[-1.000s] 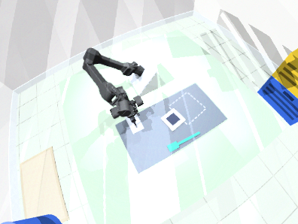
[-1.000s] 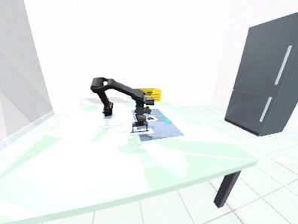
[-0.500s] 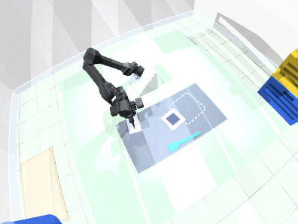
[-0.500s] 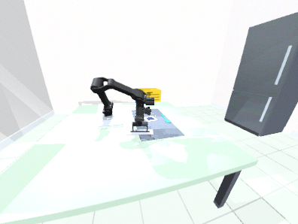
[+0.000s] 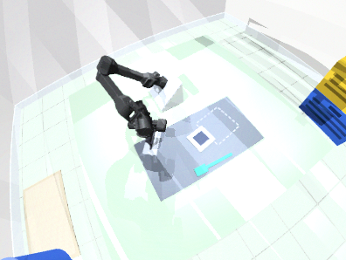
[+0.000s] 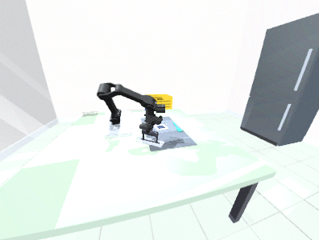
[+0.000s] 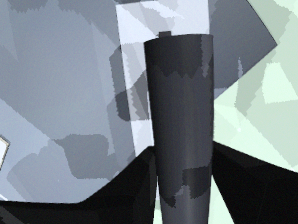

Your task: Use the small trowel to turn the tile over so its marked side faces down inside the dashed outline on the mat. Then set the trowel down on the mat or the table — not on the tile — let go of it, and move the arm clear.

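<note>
White, with a dark blue square on its upper face, the flat tile (image 5: 201, 138) (image 6: 161, 126) (image 7: 3, 149) lies near the middle of the top view, just below and left of the dashed white outline (image 5: 228, 117), its marked side seemingly still to be turned down. Around it spreads the slate-blue rectangular mat (image 5: 245, 127) (image 6: 181, 141) (image 7: 45, 85); a slim turquoise tool with a squared head (image 5: 213, 164) (image 6: 177, 127) lies below the tile, untouched. Left of the tile, by the mat's left end, is the small trowel with a dark round handle and pale flat blade (image 5: 151, 149) (image 6: 161, 144) (image 7: 181, 100). The black parallel-jaw gripper (image 5: 151, 140) (image 6: 150, 136) (image 7: 180, 149) has its fingers partly closed, one on either side of that handle, pinching it. I'd judge the step in hand to be taking up the trowel; next it wants a steady lift and a low approach, blade edge under the tile. Its black jointed arm (image 5: 114, 88) (image 6: 133, 96) folds at an elbow in the upper left of the top view, then reaches down rightward, wrist bent toward the mat.
</note>
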Action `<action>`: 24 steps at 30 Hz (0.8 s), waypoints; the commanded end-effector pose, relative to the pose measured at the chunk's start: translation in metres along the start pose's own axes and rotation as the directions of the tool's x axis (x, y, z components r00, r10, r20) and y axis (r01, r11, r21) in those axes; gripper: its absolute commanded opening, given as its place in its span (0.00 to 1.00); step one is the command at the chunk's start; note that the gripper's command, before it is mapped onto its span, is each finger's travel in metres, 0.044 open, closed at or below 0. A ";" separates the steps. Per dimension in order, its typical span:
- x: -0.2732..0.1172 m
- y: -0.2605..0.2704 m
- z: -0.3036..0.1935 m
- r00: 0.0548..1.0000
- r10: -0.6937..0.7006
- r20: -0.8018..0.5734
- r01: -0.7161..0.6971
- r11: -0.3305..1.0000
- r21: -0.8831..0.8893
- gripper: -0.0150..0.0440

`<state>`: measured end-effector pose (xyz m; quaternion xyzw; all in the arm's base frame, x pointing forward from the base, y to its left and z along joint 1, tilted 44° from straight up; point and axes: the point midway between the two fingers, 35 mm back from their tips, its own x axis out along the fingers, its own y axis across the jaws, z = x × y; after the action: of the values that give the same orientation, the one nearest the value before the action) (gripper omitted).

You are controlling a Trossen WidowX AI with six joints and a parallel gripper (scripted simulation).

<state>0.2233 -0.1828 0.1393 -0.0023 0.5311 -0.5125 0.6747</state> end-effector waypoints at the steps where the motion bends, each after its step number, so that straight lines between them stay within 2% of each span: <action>1: 0.000 0.000 0.000 1.000 0.001 0.001 -0.001 0.994 0.109 0.47; 14: 0.000 0.000 0.000 1.000 0.001 0.001 -0.001 0.882 0.471 0.47; 20: 0.000 0.000 0.000 1.000 0.001 0.001 -0.001 0.861 0.509 0.47; 24: 0.000 0.000 0.000 1.000 0.001 0.001 -0.001 0.861 0.509 0.65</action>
<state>0.2236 -0.1830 0.1392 0.1739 0.3788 -0.6330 0.6523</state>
